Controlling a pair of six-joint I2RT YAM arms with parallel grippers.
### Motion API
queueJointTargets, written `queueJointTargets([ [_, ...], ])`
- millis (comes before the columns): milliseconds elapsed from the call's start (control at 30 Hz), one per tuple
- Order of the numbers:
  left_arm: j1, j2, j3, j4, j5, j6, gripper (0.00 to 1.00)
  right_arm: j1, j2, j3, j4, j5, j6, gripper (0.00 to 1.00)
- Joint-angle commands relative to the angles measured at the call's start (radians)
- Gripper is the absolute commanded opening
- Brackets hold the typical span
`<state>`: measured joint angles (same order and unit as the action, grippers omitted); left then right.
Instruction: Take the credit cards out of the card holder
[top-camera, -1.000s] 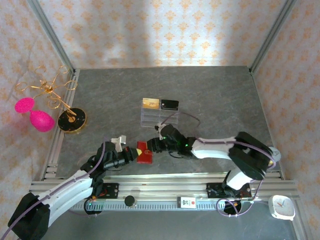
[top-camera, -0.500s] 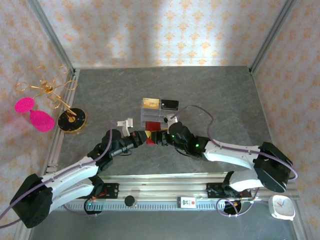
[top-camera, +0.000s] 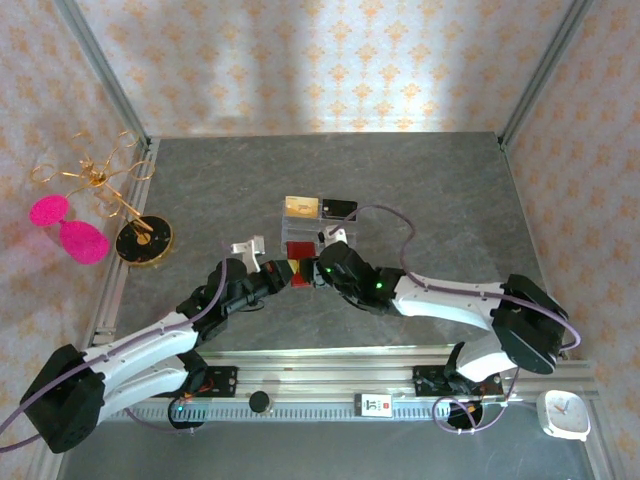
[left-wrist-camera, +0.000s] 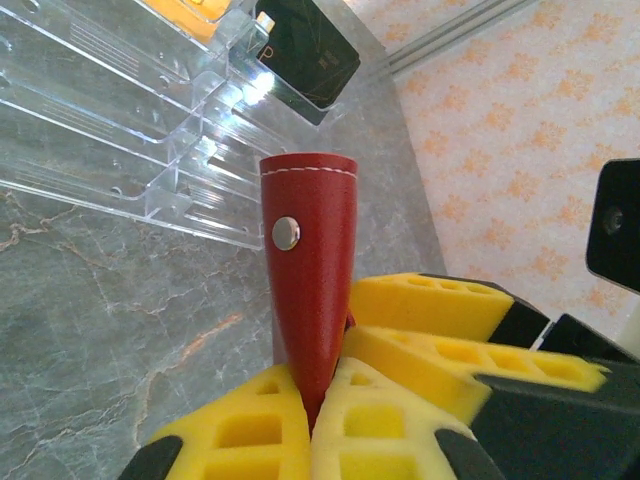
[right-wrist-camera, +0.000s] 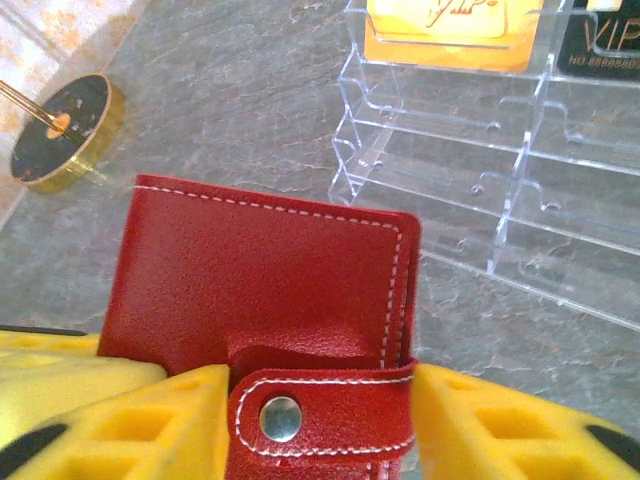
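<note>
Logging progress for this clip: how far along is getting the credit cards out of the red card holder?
Done: the left gripper is clamped on the card holder, beside the clear stand. In hand: the right gripper has its fingers on either side of the snap tab, which is fastened; whether they grip it is unclear. Left: unsnap the tab, open the holder and pull out the cards. None have been removed yet.

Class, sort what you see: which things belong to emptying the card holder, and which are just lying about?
Job in hand: red card holder, snapped shut; left gripper; right gripper.

Lying about: clear acrylic stand; gold card; black card; gold wire stand; pink ornaments; white clock.
</note>
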<state>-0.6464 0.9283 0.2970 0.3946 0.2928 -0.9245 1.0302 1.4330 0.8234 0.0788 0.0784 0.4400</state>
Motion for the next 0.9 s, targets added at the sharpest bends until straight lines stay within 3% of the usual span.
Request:
queueJointTargets([
  [0, -0.016, -0.043, 0.057, 0.073, 0.037, 0.010, 0.00, -0.014, 0.027, 0.007, -0.115, 0.142, 0.003, 0.35],
  [233, -0.016, -0.041, 0.056, 0.074, 0.047, 0.002, 0.00, -0.013, 0.043, 0.005, -0.134, 0.178, -0.001, 0.16],
  [333, -0.016, -0.045, 0.057, 0.066, 0.046, 0.003, 0.00, -0.013, 0.037, -0.008, -0.130, 0.184, 0.002, 0.00],
  [633, -0.016, -0.053, 0.021, 0.069, 0.050, -0.009, 0.00, -0.021, -0.031, -0.087, -0.122, 0.208, 0.041, 0.00],
  [867, -0.016, -0.039, -0.030, 0.099, 0.096, -0.026, 0.00, -0.058, -0.136, -0.173, -0.095, 0.123, 0.052, 0.00],
])
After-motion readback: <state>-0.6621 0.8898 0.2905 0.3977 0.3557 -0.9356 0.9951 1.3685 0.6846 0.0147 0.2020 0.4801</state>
